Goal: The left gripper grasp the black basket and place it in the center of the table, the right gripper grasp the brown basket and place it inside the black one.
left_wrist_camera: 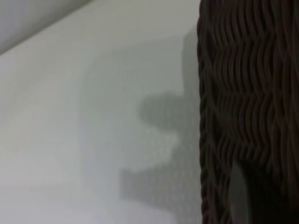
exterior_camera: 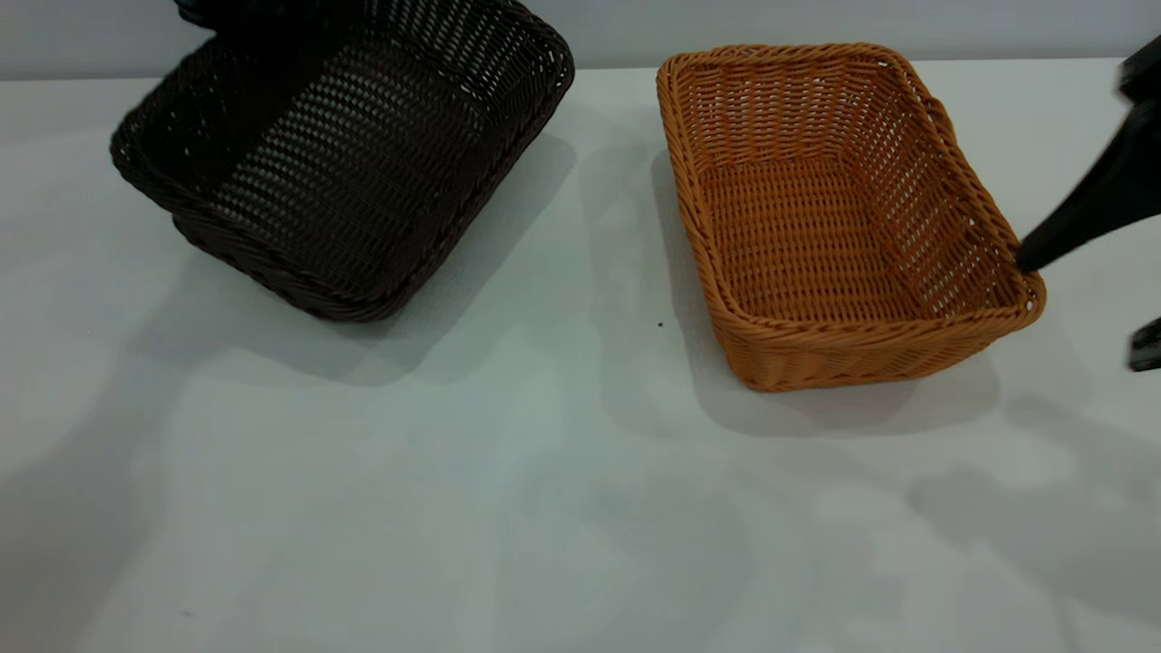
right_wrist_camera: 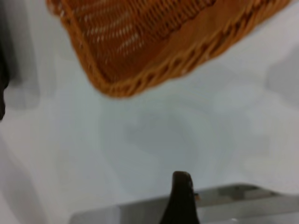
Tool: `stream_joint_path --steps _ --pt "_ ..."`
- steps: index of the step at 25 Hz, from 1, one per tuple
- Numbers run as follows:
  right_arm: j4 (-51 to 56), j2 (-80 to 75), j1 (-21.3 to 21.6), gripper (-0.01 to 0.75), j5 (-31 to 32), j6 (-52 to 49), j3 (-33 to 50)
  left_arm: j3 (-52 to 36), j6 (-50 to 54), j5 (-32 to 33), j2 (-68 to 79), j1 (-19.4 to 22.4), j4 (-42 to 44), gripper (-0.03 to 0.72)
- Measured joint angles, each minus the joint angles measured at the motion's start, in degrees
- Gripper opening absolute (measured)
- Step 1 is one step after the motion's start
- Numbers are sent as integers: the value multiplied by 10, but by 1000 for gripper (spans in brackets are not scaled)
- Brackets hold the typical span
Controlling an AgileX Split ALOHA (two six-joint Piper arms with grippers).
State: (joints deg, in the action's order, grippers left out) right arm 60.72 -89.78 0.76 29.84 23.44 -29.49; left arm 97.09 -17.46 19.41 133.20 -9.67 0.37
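Far left, at the back of the table [exterior_camera: 544, 508]: the left gripper [exterior_camera: 210, 13], just a dark blurry shape right at the back rim of the black basket [exterior_camera: 345, 172]. Clamped on that rim. Below it, the black basket, at the back left of the table and well away from the middle. Tipped up, with the back side higher than the front side and a wide shadow under it. In the left wrist view, only the dark woven wall of the black basket [left_wrist_camera: 247, 102], very close, with pale table [left_wrist_camera: 70, 116] beside it. Next, a strip of bare table between the two baskets. Then the brown basket [exterior_camera: 816, 245], right of the middle, flat on the table with the open side up and nothing inside. Apart from the black one, not touching it. Far right: the right gripper [exterior_camera: 1079, 304], spread wide apart and holding nothing. One of its black fingers [exterior_camera: 1088, 213] slanting down, tip right at the near right rim of the brown basket. The other one only a small dark bit at the edge, lower down. In the right wrist view, one corner of the brown basket [right_wrist_camera: 140, 56] over the pale table [right_wrist_camera: 210, 130].
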Motion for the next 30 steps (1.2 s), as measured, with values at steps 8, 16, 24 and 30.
stream_joint_path --steps 8,16,24,30 --pt "158 -180 0 541 2 82 -91 0 -7 7 0 0 0 78" --pt "199 -288 0 541 7 67 -138 0 -8 7 0 0 0 78" --pt "221 -336 0 358 2 69 -170 0 -11 7 0 0 0 78" --pt "242 -343 4 93 -19 83 -183 0 -18 -7 0 0 2 78"
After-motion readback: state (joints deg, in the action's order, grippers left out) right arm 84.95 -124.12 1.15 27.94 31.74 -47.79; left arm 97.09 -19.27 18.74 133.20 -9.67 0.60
